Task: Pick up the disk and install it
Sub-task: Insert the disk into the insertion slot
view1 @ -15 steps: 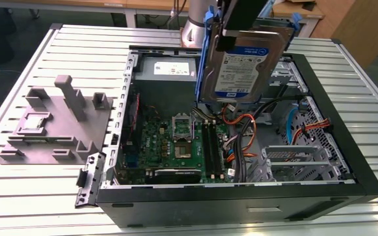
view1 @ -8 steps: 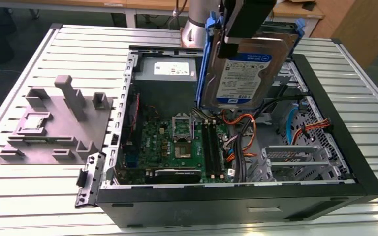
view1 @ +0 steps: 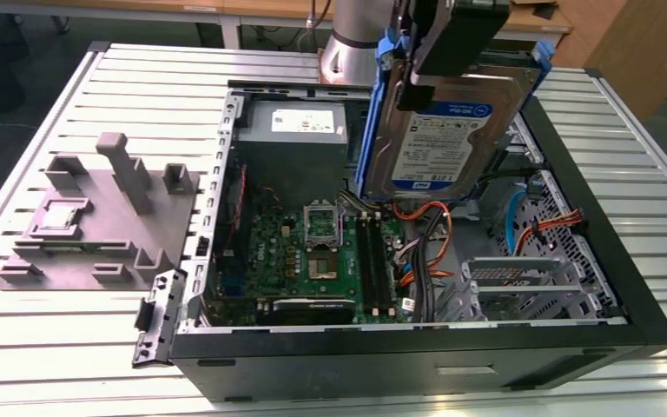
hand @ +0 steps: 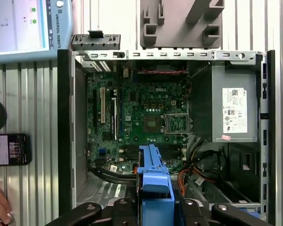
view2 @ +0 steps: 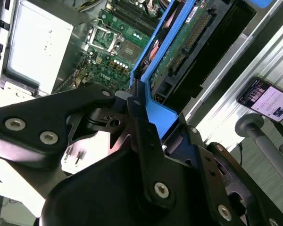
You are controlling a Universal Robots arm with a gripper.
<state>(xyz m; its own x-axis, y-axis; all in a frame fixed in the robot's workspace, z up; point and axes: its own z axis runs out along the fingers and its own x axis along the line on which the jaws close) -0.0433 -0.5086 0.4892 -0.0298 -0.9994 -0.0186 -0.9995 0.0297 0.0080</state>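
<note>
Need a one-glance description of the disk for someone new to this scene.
Find the open black computer case on the slatted metal table. Above its motherboard, the gripper holds the blue-framed disk on edge. It is a flat silver-grey drive with a white-and-blue label, unlike the larger grey power supply lying inside the case.

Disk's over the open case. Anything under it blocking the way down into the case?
The gripper holds the disk tilted above the open case. Orange cables loop just beneath its lower edge, beside the grey metal cage. Nothing else visible stands under it.
</note>
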